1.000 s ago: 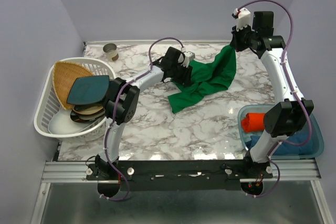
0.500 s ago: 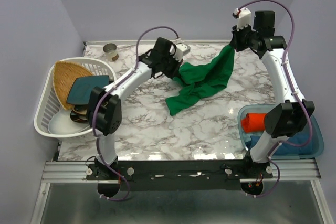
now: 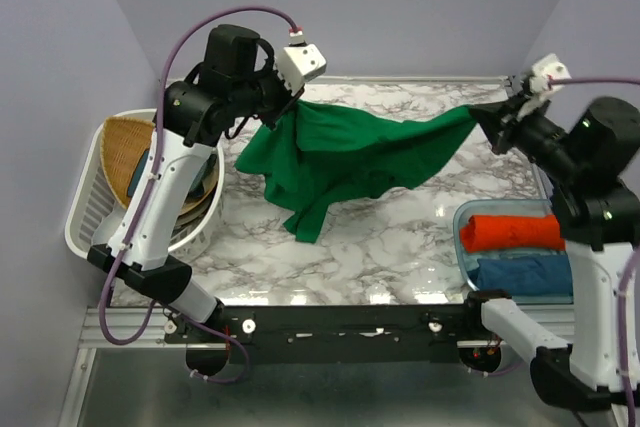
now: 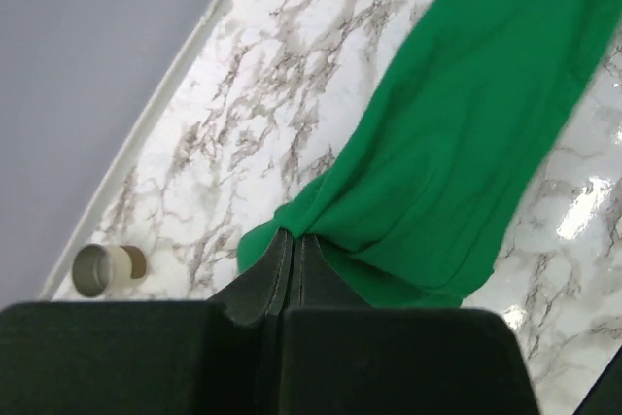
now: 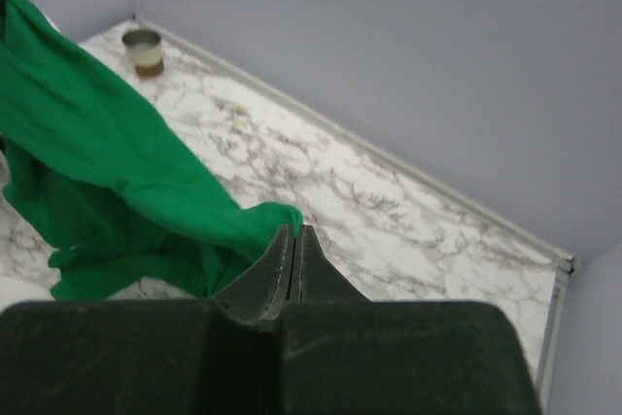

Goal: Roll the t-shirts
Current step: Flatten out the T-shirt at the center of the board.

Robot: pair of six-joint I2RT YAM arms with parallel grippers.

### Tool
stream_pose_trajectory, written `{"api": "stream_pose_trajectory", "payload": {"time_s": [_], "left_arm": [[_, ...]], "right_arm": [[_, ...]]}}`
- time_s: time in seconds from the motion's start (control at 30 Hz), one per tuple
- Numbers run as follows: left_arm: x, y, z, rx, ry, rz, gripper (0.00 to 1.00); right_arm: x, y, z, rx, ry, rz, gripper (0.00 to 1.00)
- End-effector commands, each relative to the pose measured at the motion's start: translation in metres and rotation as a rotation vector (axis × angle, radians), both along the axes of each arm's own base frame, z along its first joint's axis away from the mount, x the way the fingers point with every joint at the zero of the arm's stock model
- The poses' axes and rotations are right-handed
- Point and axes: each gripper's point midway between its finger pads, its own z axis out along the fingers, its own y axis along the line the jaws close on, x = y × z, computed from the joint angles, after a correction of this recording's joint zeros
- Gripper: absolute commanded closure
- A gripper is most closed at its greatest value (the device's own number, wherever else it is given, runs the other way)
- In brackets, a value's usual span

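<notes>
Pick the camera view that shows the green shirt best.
Top external: the whole green shirt hangs spread between the left gripper and right gripper. Each wrist view shows only a pinched edge and part of the cloth.

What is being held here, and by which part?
The green t-shirt, held up by both: the left end effector pinches one bunched end, the right end effector the opposite end.
</notes>
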Motion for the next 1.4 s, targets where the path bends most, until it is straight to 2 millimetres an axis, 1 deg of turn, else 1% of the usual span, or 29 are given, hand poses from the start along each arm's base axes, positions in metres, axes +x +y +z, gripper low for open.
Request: {"api": "stream_pose_trajectory", "payload": {"time_s": [0.0, 0.03, 0.07, 0.1, 0.17, 0.2, 0.23, 0.3, 0.33, 0.37, 0.4, 0.43, 0.47, 0.5, 0.53, 0.6, 0.63, 0.67, 0.7, 0.77, 0.8, 0.87, 0.9, 1.0, 1.03, 1.1, 1.17, 1.27, 1.37], "left_arm": [[-0.021, 0.023, -0.008, 0.187, -0.037, -0.102, 1.0], [-0.018, 0.022, -0.016, 0.209, -0.039, -0.118, 1.0], [-0.012, 0.019, -0.023, 0.221, -0.05, -0.133, 1.0], [-0.013, 0.014, -0.051, 0.247, 0.005, -0.177, 1.0], [-0.006, 0.006, -0.082, 0.288, 0.041, -0.243, 1.0], [-0.008, 0.002, -0.11, 0.298, 0.106, -0.282, 1.0], [-0.007, -0.001, -0.128, 0.317, 0.134, -0.314, 1.0], [0.003, -0.011, -0.179, 0.328, 0.237, -0.336, 0.99], [0.011, -0.014, -0.194, 0.329, 0.259, -0.326, 0.96], [0.032, -0.022, -0.224, 0.338, 0.291, -0.298, 0.92], [0.051, -0.023, -0.231, 0.345, 0.276, -0.253, 0.91], [0.079, -0.012, -0.238, 0.404, 0.244, -0.133, 0.9], [0.109, -0.017, -0.25, 0.37, 0.244, -0.008, 0.83], [0.136, -0.016, -0.223, 0.327, 0.182, 0.083, 0.79], [0.144, -0.016, -0.215, 0.3, 0.183, 0.125, 0.76], [0.137, -0.019, -0.205, 0.222, 0.238, 0.151, 0.63], [0.126, -0.021, -0.206, 0.205, 0.27, 0.138, 0.61], [0.105, -0.027, -0.194, 0.153, 0.297, 0.091, 0.52], [0.08, -0.024, -0.221, 0.165, 0.393, 0.091, 0.49], [0.049, -0.023, -0.234, 0.161, 0.446, 0.071, 0.45], [0.019, -0.015, -0.248, 0.167, 0.496, 0.056, 0.44], [-0.005, -0.015, -0.256, 0.166, 0.504, 0.025, 0.43], [-0.023, -0.011, -0.265, 0.179, 0.525, 0.012, 0.43], [-0.048, -0.015, -0.278, 0.235, 0.517, -0.043, 0.37], [-0.049, -0.013, -0.282, 0.261, 0.497, -0.031, 0.37], [-0.05, -0.02, -0.289, 0.282, 0.469, -0.028, 0.35], [-0.043, -0.022, -0.294, 0.304, 0.435, 0.009, 0.35], [-0.041, -0.033, -0.299, 0.313, 0.402, -0.024, 0.37], [-0.042, -0.036, -0.306, 0.337, 0.374, -0.066, 0.39]], "right_arm": [[-0.011, -0.017, -0.009, 0.064, 0.047, -0.127, 1.0], [0.0, -0.023, -0.025, 0.054, 0.085, -0.17, 1.0], [0.005, -0.026, -0.03, 0.056, 0.091, -0.194, 1.0], [0.015, -0.029, -0.029, 0.055, 0.075, -0.216, 1.0], [0.035, -0.037, -0.038, 0.045, 0.098, -0.269, 1.0], [0.044, -0.04, -0.04, 0.041, 0.098, -0.287, 1.0], [0.052, -0.044, -0.044, 0.031, 0.109, -0.309, 1.0], [0.076, -0.048, -0.069, 0.016, 0.16, -0.333, 1.0], [0.085, -0.05, -0.081, 0.012, 0.18, -0.344, 1.0], [0.094, -0.054, -0.091, 0.014, 0.198, -0.364, 1.0], [0.113, -0.062, -0.11, 0.014, 0.249, -0.396, 0.99], [0.123, -0.068, -0.12, 0.025, 0.284, -0.423, 1.0], [0.131, -0.071, -0.127, 0.032, 0.311, -0.436, 0.99], [0.138, -0.088, -0.137, 0.046, 0.344, -0.478, 1.0], [0.15, -0.089, -0.146, 0.062, 0.381, -0.473, 0.99], [0.156, -0.092, -0.15, 0.063, 0.396, -0.463, 1.0], [0.158, -0.089, -0.152, 0.052, 0.4, -0.436, 1.0], [0.157, -0.087, -0.155, 0.051, 0.409, -0.423, 1.0], [0.155, -0.085, -0.157, 0.052, 0.419, -0.41, 1.0], [0.148, -0.08, -0.166, 0.063, 0.441, -0.389, 1.0], [0.145, -0.078, -0.17, 0.069, 0.45, -0.381, 1.0], [0.135, -0.072, -0.182, 0.083, 0.48, -0.359, 1.0], [0.133, -0.07, -0.185, 0.09, 0.49, -0.35, 1.0], [0.123, -0.064, -0.197, 0.107, 0.528, -0.328, 1.0], [0.122, -0.062, -0.199, 0.11, 0.537, -0.317, 1.0], [0.12, -0.061, -0.202, 0.112, 0.545, -0.31, 1.0], [0.119, -0.06, -0.202, 0.111, 0.548, -0.303, 1.0], [0.117, -0.059, -0.207, 0.107, 0.557, -0.3, 1.0], [0.114, -0.061, -0.209, 0.103, 0.558, -0.305, 1.0]]}}
